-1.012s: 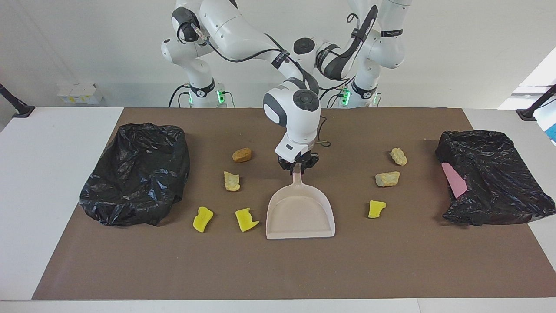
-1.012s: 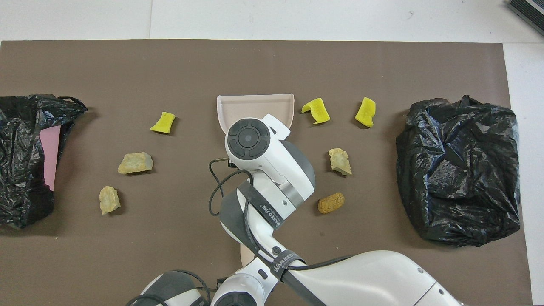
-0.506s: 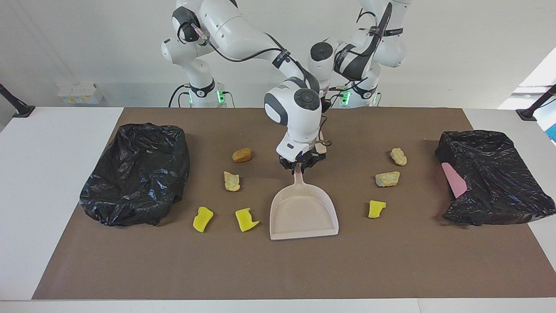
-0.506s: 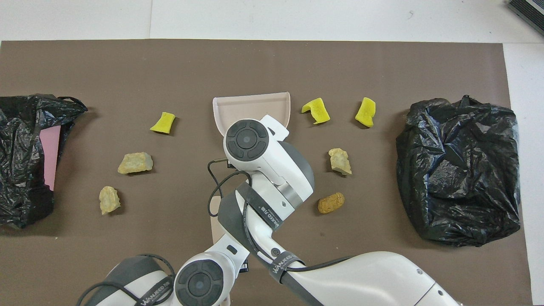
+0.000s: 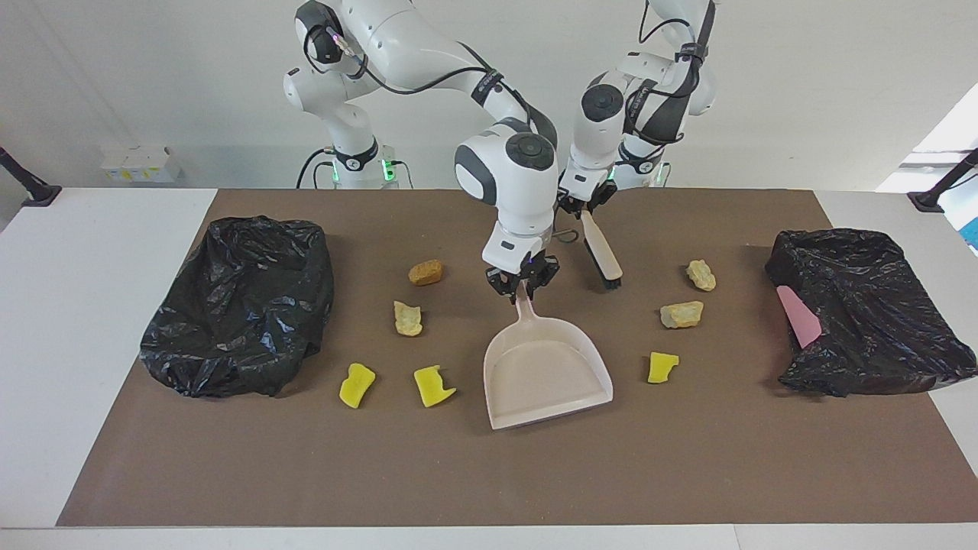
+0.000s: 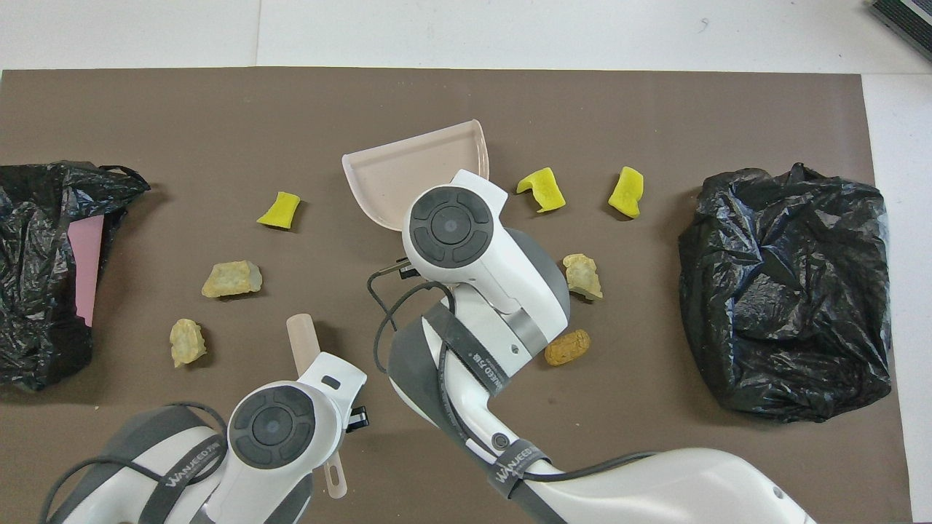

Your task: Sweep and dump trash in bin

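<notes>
My right gripper (image 5: 522,287) is shut on the handle of the pale pink dustpan (image 5: 546,374), over the middle of the brown mat. The pan's mouth (image 6: 415,171) points away from the robots, slanted toward the left arm's end. My left gripper (image 5: 584,212) is shut on a pink brush (image 5: 602,256), hanging bristles down beside the dustpan handle. Several trash chunks lie on the mat on both sides of the pan: yellow ones (image 5: 433,386) (image 5: 662,367), tan ones (image 5: 681,314) (image 6: 584,276) and an orange-brown one (image 5: 425,272). In the overhead view both wrists hide the fingers.
A crumpled black bin bag (image 5: 241,305) sits at the right arm's end of the mat. Another black bag (image 5: 863,313), with a flat pink piece (image 5: 798,317) at its opening, sits at the left arm's end. The mat's edge (image 5: 489,489) farthest from the robots is bare.
My left arm has swung out with the brush toward its own end of the table. The dustpan has turned, its mouth now slanting toward the left arm's end. The chunks have not moved.
</notes>
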